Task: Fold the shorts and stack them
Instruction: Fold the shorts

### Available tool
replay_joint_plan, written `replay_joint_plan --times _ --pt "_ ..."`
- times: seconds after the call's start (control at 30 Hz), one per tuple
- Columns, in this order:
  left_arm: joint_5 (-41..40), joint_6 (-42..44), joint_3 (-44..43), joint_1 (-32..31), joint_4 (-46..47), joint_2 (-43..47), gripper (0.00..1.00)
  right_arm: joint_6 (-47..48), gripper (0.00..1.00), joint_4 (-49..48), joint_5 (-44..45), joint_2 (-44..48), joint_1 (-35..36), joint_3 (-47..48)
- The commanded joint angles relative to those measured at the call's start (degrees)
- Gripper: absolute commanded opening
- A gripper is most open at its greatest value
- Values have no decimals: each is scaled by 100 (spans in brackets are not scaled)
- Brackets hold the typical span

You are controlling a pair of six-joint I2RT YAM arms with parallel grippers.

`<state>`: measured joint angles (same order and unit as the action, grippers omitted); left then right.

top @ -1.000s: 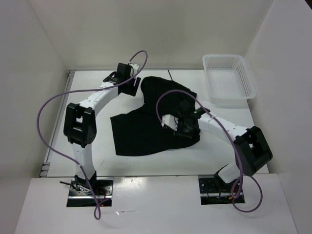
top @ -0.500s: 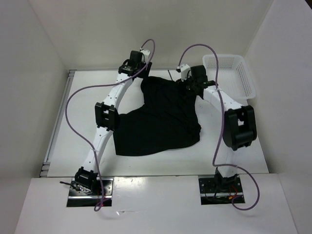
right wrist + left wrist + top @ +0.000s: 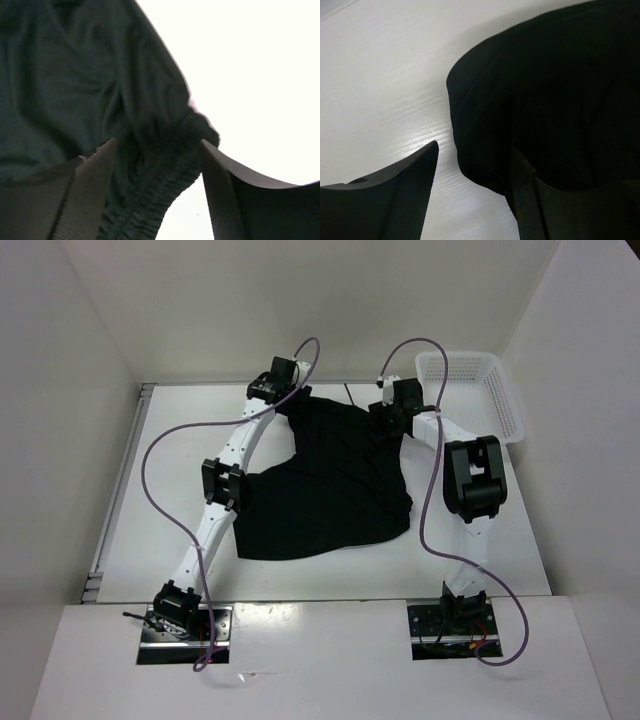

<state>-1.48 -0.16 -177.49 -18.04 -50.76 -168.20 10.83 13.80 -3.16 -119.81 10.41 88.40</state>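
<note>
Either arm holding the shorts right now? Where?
Nothing gripped: left gripper and right gripper have open jaws straddling the shorts at the far edge, right around the gathered waistband, left around a rounded corner.

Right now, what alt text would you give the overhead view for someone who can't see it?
Black shorts lie spread on a white table; the white left arm and right arm reach to their far corners, left gripper and right gripper open there. A white basket sits far right.
</note>
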Motion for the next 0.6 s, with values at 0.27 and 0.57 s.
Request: replay_joint_plan --times 0.27,0.57 --pt "191 16 -216 37 -417 -327 47 94 77 -554 317 -420 31 318" --pt "131 16 -216 38 -470 58 8 262 0 -554 263 -342 84 134"
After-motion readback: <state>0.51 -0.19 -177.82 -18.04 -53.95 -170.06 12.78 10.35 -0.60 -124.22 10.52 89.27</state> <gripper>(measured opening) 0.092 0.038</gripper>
